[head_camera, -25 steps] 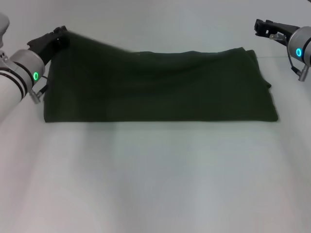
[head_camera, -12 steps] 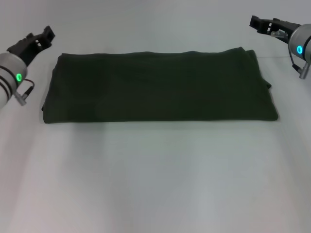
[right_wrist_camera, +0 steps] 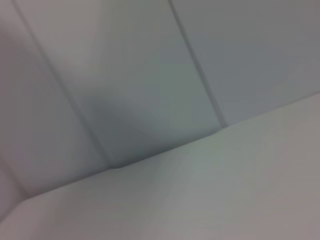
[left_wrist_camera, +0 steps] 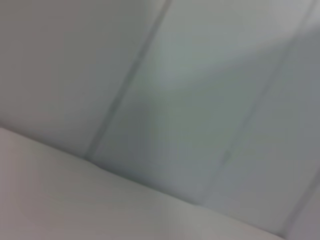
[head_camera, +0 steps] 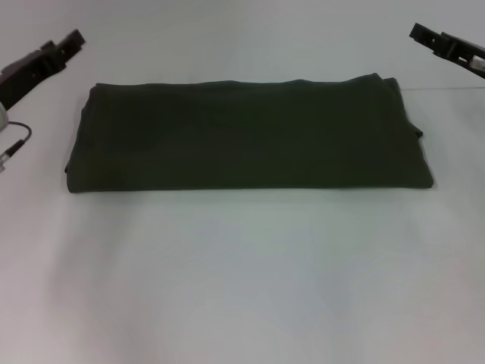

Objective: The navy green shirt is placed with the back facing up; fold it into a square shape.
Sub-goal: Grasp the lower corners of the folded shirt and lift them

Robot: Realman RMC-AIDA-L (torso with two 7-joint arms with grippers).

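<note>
- Navy green shirt (head_camera: 250,135) lies flat on the white desk (head_camera: 242,273) as a long horizontal band, plain side up. It's much wider than deep, so not square yet; my read is at least one more end-over-end fold is needed.
- Risk 1: the shirt's right end shows stacked, slightly offset layers at the corner. A pinch there could catch only the top layer, and the fold would peel open instead of carrying the whole stack.
- Risk 2: if the two corners of one end get lifted unevenly, the band skews and edges won't line up, giving a rhombus rather than a square.
- Risk 3: dragging instead of lifting could bunch the lower layers against the desk.
- Left gripper (head_camera: 64,47) is off the shirt's far-left corner, clear of the cloth, holding nothing; more than half open.
- Right gripper (head_camera: 436,39) is off the shirt's far-right corner, well apart from the cloth, empty; can't tell its opening.
- Wrist views show only desk and wall, no shirt.
</note>
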